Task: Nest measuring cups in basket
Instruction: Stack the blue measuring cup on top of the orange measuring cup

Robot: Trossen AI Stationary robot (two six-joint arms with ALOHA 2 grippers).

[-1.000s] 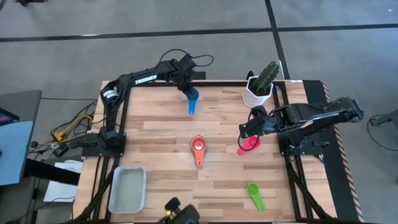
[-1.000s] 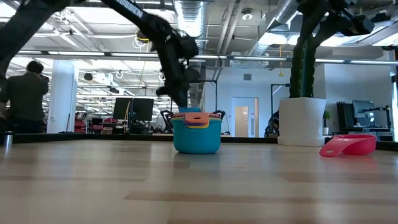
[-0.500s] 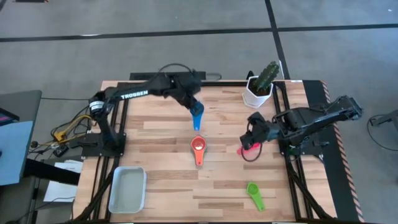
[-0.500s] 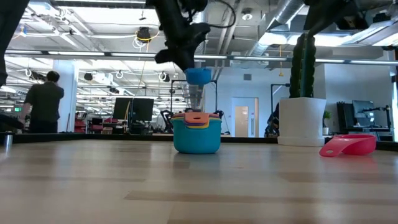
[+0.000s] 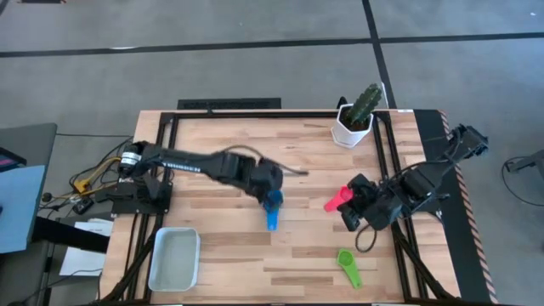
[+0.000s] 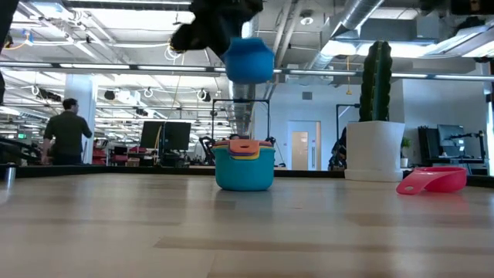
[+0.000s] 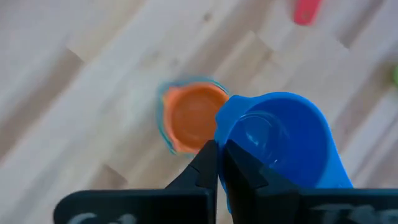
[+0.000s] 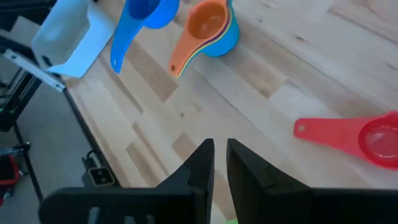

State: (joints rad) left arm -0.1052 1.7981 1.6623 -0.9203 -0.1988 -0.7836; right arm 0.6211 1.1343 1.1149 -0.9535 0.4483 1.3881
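Note:
My left gripper is shut on the blue measuring cup and holds it in the air right above the nested stack. That stack has a teal bowl outside and a red-orange cup on top, and it stands on the table's middle. The pink cup lies on the table to the stack's right, and the green cup lies nearer the near edge. The pale basket sits at the near left corner. My right gripper is partly open, holds nothing, and hovers just on the near side of the pink cup. My left gripper pinches the blue cup's bowl by its rim, one finger inside the bowl and one outside. The fingers come from above, pointing down. The cup is lifted clear with its mouth up, and its handle points toward the table's near edge.
A white faceted pot with a cactus stands at the far right corner. Black frame rails run along the table's left and right sides. A person stands in the room beyond the table. Bare wood lies between the stack and the basket.
My left gripper has lifted the blue cup off the table near the far edge and carried it toward the near edge, to a place above the nested stack. My right gripper has moved toward the near edge, to a place beside the pink cup, which stayed put.

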